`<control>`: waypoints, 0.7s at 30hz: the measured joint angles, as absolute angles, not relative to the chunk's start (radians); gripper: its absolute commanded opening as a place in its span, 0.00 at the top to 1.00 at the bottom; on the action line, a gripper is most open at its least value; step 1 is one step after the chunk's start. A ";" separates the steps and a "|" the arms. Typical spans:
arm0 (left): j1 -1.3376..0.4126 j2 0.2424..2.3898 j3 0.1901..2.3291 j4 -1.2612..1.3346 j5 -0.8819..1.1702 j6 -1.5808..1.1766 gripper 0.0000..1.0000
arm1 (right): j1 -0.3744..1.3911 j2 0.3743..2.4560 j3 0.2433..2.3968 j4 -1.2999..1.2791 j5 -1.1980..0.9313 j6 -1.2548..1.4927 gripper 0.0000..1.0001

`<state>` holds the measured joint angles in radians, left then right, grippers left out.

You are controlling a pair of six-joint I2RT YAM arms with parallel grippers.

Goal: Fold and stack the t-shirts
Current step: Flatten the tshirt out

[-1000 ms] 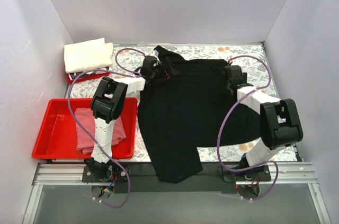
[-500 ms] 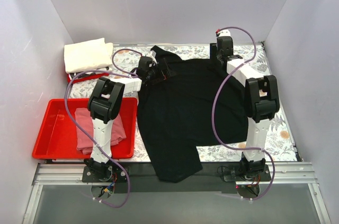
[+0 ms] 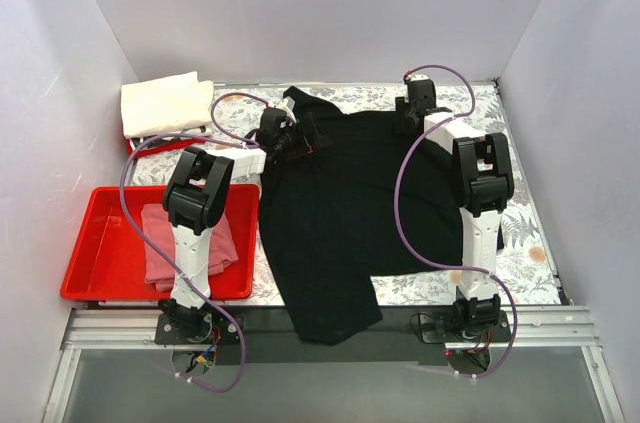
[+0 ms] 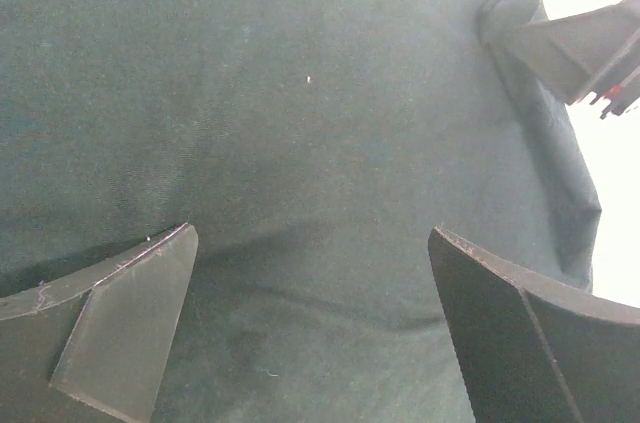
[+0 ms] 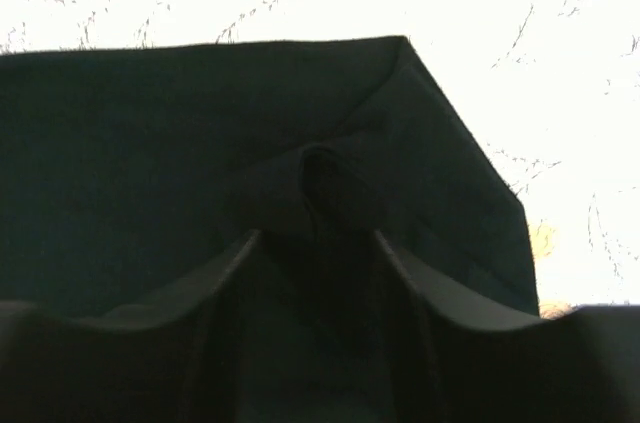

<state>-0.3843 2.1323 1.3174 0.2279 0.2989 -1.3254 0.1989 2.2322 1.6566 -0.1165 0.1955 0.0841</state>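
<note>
Black t-shirt (image 3: 350, 203) spread out, both claws at its far edge
L gripper (image 4: 310, 323) released, fingers wide apart over far-left cloth. R gripper (image 3: 410, 115) closing on a fold at far-right corner. Shirt covers mid table (image 3: 520, 243), hem over near edge. Pink t-shirt (image 3: 160, 243) in red tray (image 3: 90, 263); cream t-shirt (image 3: 165, 103) folded far left.

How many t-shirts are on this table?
3. A black shirt lies spread across the middle, a pink shirt sits in the red tray at left, and a cream-white shirt is folded at the far left corner.

Matt cloth black t-shirt (image 3: 340, 213); glossy plastic red tray (image 3: 90, 243).
</note>
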 measured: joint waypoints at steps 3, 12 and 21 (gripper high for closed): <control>-0.384 2.131 1.317 0.225 0.299 -1.323 0.06 | 0.187 2.239 1.675 -0.116 0.171 0.093 0.71; -0.384 2.130 1.318 0.224 0.313 -1.314 0.06 | 0.170 2.240 1.680 -0.109 0.121 0.097 0.99; -0.385 2.129 1.325 0.210 0.313 -1.297 0.06 | 0.160 2.240 1.680 -0.100 0.088 0.098 0.99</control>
